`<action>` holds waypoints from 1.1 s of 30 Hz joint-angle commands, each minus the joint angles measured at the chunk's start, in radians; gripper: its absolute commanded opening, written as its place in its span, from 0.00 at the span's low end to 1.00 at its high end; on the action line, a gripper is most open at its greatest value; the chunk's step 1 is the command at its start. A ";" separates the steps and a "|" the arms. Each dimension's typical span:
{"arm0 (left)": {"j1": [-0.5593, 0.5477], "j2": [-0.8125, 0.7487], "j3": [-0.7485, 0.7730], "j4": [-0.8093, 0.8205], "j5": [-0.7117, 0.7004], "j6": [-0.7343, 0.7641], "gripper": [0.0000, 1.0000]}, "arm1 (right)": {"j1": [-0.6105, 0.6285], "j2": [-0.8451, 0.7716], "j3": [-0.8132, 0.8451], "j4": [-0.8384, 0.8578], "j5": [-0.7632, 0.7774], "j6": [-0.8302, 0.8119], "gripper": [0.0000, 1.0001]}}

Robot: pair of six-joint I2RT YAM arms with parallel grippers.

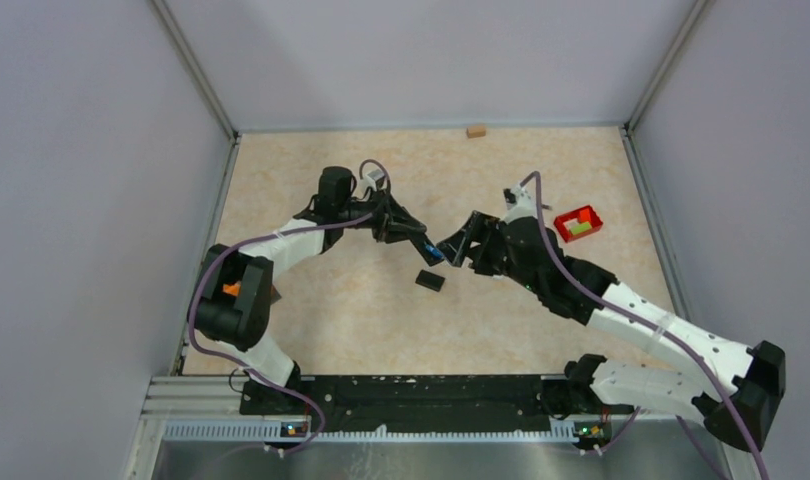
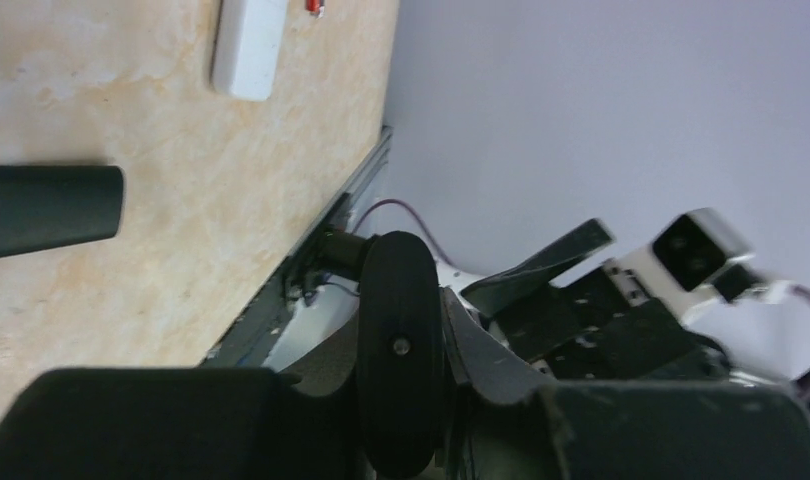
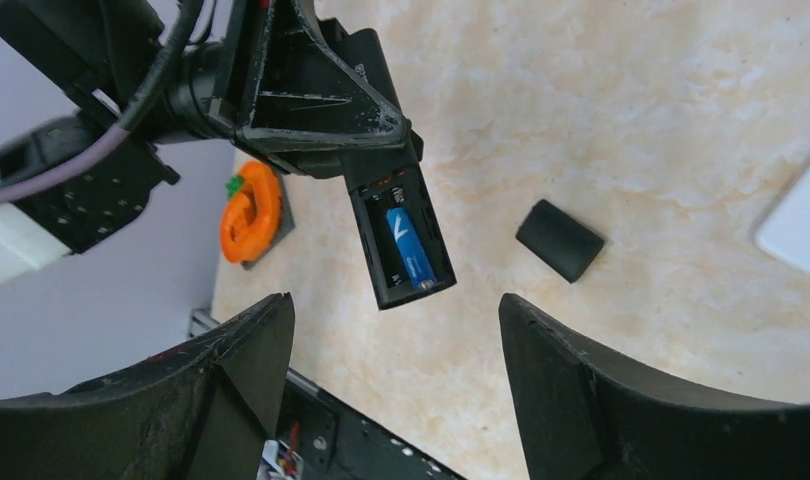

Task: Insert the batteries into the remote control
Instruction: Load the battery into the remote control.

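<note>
My left gripper (image 1: 409, 232) is shut on the black remote control (image 3: 396, 235) and holds it above the table with the open battery bay facing up. In the left wrist view the remote control (image 2: 399, 340) stands edge-on between the fingers (image 2: 161, 425). One blue battery (image 3: 411, 250) lies in the bay; the slot beside it is empty. It shows as a blue spot (image 1: 434, 252) from above. My right gripper (image 3: 393, 305) is open just short of the remote's end, with nothing between its fingers. Its place in the top view is (image 1: 459, 250).
The black battery cover (image 1: 430, 281) lies on the table below the remote, also seen as a cover (image 3: 559, 240). A red tray (image 1: 579, 222) with yellow-green blocks sits at the right. A white device (image 2: 249, 45) lies flat nearby. A small wooden block (image 1: 475, 130) rests by the back wall.
</note>
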 commanded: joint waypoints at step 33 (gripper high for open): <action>0.011 -0.083 -0.080 0.365 -0.005 -0.427 0.00 | 0.009 -0.115 -0.381 0.639 0.098 0.406 0.65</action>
